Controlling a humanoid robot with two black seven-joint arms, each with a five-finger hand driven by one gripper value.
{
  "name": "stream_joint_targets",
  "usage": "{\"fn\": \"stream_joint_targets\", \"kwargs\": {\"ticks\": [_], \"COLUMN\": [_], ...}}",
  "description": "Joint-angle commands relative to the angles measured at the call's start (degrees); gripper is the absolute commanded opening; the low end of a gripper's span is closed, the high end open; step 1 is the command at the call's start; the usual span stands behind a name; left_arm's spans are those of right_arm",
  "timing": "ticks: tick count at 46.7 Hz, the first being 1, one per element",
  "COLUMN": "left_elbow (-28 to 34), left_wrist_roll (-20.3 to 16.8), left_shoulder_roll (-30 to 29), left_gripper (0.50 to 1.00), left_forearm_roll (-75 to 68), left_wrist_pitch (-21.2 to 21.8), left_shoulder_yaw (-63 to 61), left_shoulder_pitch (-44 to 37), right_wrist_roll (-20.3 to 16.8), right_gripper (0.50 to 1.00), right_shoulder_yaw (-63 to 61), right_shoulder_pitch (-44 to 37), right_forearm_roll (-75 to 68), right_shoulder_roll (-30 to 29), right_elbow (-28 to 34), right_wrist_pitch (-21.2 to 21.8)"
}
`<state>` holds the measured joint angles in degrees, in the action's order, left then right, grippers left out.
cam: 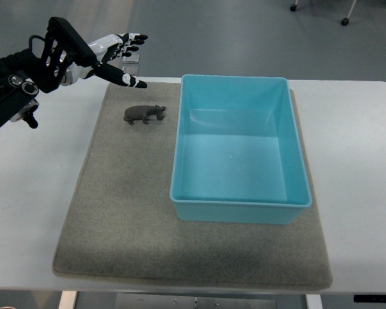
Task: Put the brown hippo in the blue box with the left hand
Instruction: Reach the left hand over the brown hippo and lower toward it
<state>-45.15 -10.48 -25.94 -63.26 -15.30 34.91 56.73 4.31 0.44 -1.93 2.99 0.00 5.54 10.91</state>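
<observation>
While the left arm (15,80) reaches in from the upper-left edge, all black joints and cables, it angles up and to the right over the table's far corner. At its end the left hand (112,55) sits spread out, holding nothing: the white fingers (129,40) with dark tips fan out to the right, and the thumb (125,78) sticks down and right on its own, its tip just past the far edge of the gray mat (115,219). So the hand is open and up in the air, not touching anything as far as I can see.

Just below and a bit right of that thumb is the brown hippo (144,114), standing on the mat with its head pointing right toward the box. It's near the hand but clearly apart from it.

Right next to the hippo, with a small gap, comes the blue box (180,141), a big rectangular tub resting on the mat's right half, open side up. Everything sits on a white table (360,161). Right arm isn't showing anywhere.
</observation>
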Motion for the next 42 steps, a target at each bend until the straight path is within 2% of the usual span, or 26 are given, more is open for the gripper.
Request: {"fn": "stream_joint_targets", "kwargs": {"ticks": [1,19,31,42], "left_elbow": [0.2,0.4,0.7,4.9], "left_wrist_roll": [0.0,0.0,0.0,0.0], "left_shoulder_roll": [0.0,0.1,0.6,2.8], "left_gripper": [0.992,0.994,0.990,0.981], "left_forearm_roll": [-3.3,-14.5,-15.2,-15.2], "left_wrist_pitch": [0.0,0.0,1.1,2.6], "left_shoulder_yaw": [-3.3,-6.6,-9.5,-11.2], "left_shoulder_pitch": [1.2,1.9,1.8,1.8], "right_wrist_roll": [0.0,0.0,0.0,0.0], "right_gripper": [0.936,0.936,0.936,0.936], "right_shoulder_yaw": [0.0,0.0,0.0,0.0], "right_shoulder_pitch": [0.0,0.1,0.0,0.0], "right_forearm_roll": [0.0,0.0,0.0,0.0], "right_shoulder_roll": [0.0,0.0,0.0,0.0], "right_elbow": [0.0,0.0,0.0,0.0], "right_wrist_pitch": [0.0,0.0,0.0,0.0]}}
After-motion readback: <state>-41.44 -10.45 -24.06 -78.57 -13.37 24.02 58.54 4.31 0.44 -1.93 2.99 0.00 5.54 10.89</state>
